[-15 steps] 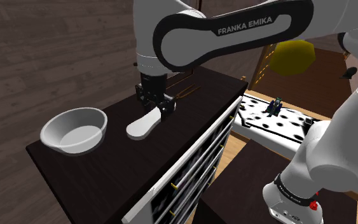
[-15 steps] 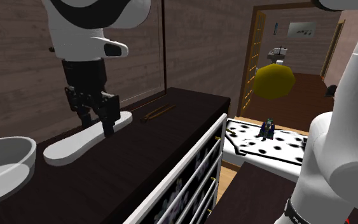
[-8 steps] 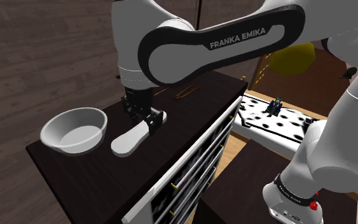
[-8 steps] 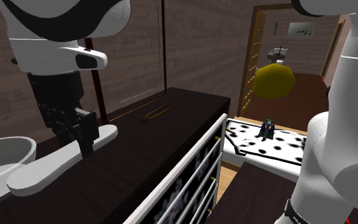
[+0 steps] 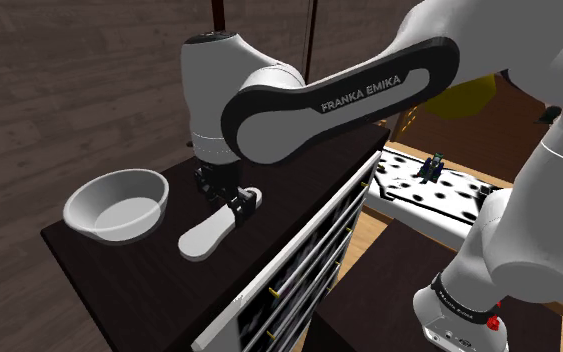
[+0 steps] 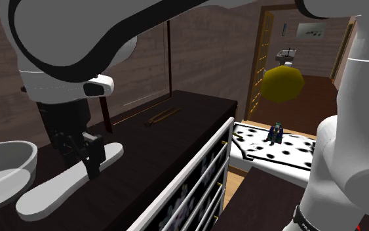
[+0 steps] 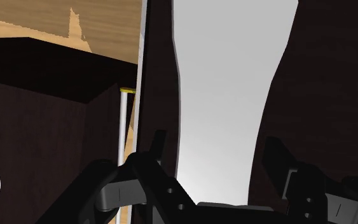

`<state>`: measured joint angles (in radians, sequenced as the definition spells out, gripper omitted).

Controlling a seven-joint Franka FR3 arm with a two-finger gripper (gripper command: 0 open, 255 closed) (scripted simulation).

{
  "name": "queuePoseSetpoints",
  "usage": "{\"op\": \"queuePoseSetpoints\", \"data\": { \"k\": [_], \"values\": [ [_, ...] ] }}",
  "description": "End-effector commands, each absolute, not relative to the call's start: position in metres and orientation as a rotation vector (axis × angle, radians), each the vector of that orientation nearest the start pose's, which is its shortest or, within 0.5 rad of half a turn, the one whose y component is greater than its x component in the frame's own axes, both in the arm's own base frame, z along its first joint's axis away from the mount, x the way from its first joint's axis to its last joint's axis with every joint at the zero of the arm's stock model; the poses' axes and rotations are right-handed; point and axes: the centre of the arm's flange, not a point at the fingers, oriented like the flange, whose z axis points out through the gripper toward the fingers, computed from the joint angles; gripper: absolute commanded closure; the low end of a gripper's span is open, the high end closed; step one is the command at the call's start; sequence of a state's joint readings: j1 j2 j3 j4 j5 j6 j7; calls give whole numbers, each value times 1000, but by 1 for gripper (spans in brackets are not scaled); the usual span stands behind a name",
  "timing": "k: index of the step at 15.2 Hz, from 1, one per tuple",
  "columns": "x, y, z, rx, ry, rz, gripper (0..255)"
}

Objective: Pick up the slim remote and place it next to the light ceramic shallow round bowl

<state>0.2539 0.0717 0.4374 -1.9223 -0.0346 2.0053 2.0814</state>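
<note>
Risk 1: the slim remote [image 5: 207, 230] is pinched toward its far end, so its long near end hangs free. If it swivels between the pads, the near tip may touch down first and the remote may land askew.
Risk 2: the bowl [image 5: 116, 205] sits near, on the shoulder view's left, and a sideways drift could knock its rim.
Risk 3: the edge above the white drawer fronts [image 5: 309, 240] is close on the other side, so a skid on release could send the remote over it.
Hand: the gripper [image 5: 233, 197] is pressed onto the remote's 2 long sides.
Remote place: low over the dresser top [image 5: 119, 262], beside the bowl and apart from it. I cannot tell whether it rests there.
Remote look: plain white, long, flat, with rounded ends and a broader near end.
</note>
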Motion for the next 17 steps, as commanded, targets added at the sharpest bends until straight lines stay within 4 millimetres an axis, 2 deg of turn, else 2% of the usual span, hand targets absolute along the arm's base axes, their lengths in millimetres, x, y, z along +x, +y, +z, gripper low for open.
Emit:
{"op": "queuePoseSetpoints", "data": {
  "k": [1, 15, 17],
  "values": [
    [449, 363, 447, -2412, 1984, -7, 255],
    [449, 363, 373, -2412, 1984, -7, 255],
    [449, 363, 373, -2412, 1984, -7, 255]
  ]
}}
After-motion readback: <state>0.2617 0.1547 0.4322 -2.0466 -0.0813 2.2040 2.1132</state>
